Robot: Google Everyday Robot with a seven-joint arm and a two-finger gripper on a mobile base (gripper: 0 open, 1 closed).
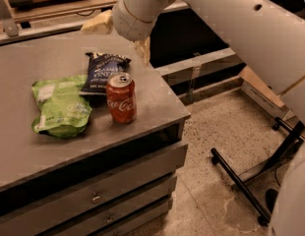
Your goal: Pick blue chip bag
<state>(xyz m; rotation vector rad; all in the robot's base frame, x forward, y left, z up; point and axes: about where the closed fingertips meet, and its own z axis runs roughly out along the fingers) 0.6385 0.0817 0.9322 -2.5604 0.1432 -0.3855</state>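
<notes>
I see the blue chip bag [104, 73], dark navy with white lettering, lying flat near the far right corner of the desk [54, 53], the gripper [115, 43] above its far end, fingers spread.

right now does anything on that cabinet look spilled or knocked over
Nothing stands out. The Coca-Cola can stands upright, the blue chip bag and green bag lie flat, and the gripper hangs open beyond them.
</notes>
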